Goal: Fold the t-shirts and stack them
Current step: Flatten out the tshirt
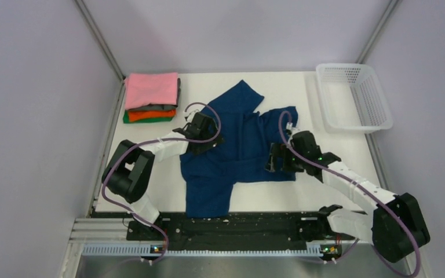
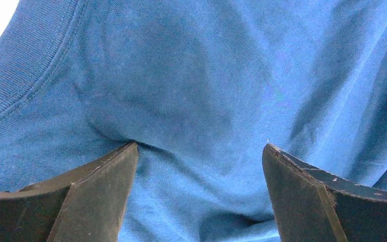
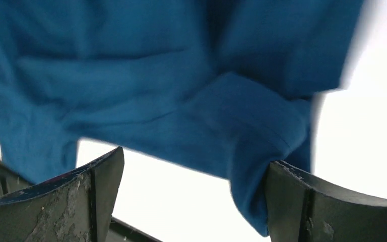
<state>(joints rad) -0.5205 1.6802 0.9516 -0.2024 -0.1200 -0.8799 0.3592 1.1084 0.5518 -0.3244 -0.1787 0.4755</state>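
Two arms work a navy shirt (image 1: 237,145) spread crumpled on the white desk (image 1: 266,200), its hem toward the right and one sleeve thrown up at the far end.

At the shirt's left edge, the left end effector (image 1: 201,131) sits low over the cloth near the ribbed collar. Its fingers (image 2: 101,181) are spread wide and grip nothing, probably poised to pinch that side for a fold.

At the shirt's near-right corner, the right end effector (image 1: 275,157) also stands fully parted. In its wrist view a fold of blue cloth hangs against one finger (image 3: 302,201) but is not clamped, and the motion blur makes any contact hard to judge.

Beyond the shirt, to its far left, four finished shirts lie in a squared stack, set aside where the next one will likely go. From the top they are pink (image 1: 150,90), grey (image 1: 150,108), orange (image 1: 150,114) and green (image 1: 128,119).

To the shirt's far right a white mesh basket (image 1: 376,101) sits apart from the work, with nothing showing inside it.
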